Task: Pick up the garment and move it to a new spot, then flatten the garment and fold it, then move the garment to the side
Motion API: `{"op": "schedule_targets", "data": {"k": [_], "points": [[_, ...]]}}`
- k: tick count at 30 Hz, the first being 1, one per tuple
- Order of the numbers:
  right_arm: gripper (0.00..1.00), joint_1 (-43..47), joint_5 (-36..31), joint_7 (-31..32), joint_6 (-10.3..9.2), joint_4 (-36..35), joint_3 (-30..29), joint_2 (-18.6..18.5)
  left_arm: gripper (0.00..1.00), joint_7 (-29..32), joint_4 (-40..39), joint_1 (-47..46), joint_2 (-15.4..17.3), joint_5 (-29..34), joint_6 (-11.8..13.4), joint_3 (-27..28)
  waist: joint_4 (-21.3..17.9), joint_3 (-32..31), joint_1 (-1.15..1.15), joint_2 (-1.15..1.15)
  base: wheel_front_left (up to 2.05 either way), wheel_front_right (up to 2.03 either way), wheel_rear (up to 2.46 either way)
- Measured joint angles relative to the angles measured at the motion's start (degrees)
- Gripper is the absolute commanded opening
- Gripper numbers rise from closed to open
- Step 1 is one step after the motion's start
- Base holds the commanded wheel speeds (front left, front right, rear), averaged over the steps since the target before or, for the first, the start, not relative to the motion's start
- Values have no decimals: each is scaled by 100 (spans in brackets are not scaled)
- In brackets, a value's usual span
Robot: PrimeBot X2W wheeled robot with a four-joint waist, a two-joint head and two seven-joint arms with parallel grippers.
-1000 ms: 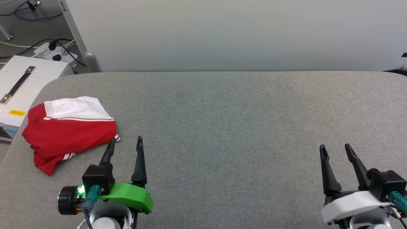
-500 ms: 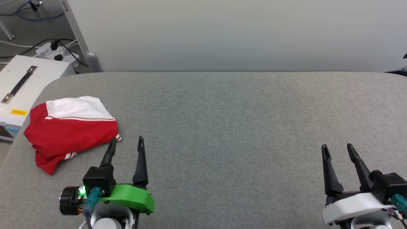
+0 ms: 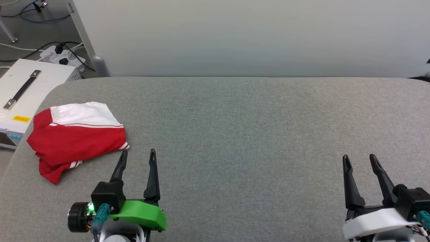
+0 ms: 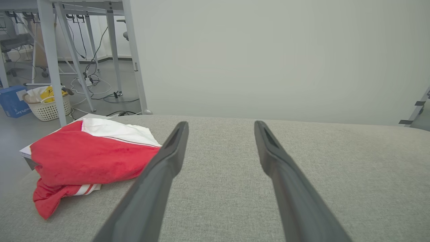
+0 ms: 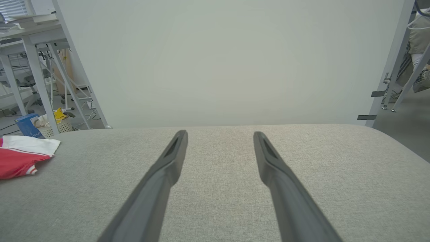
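The garment (image 3: 75,137) lies folded into a compact bundle at the far left of the grey padded table (image 3: 242,134), close to the table's rounded left edge and beside the white box with a dark handle (image 3: 23,87) that stands off the table. Its long axis runs roughly across my view, left to right, dipping a little toward me at the left end. The white sleeve panel faces the wall on the far side, and the red body faces me. A narrower red tail hangs out toward the near left corner. Striped trim shows at the right near corner and again low on the near edge. I cannot see any lettering on the upper face.

My left gripper (image 3: 138,152) hovers just to the right of the bundle's near right corner, fingers spread apart and pointing away from me, with nothing between them. My right gripper (image 3: 358,156) sits well apart at the far right of the table, also spread wide and empty, over bare grey fabric.
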Motion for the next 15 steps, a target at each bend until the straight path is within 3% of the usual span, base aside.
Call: {"op": "schedule_targets", "data": {"k": [15], "points": [[100, 109, 134, -177, 0, -21, 4, 0, 100, -181, 18, 83, -1, -170, 43, -31, 33, -13, 0, 0, 0, 0, 0]]}}
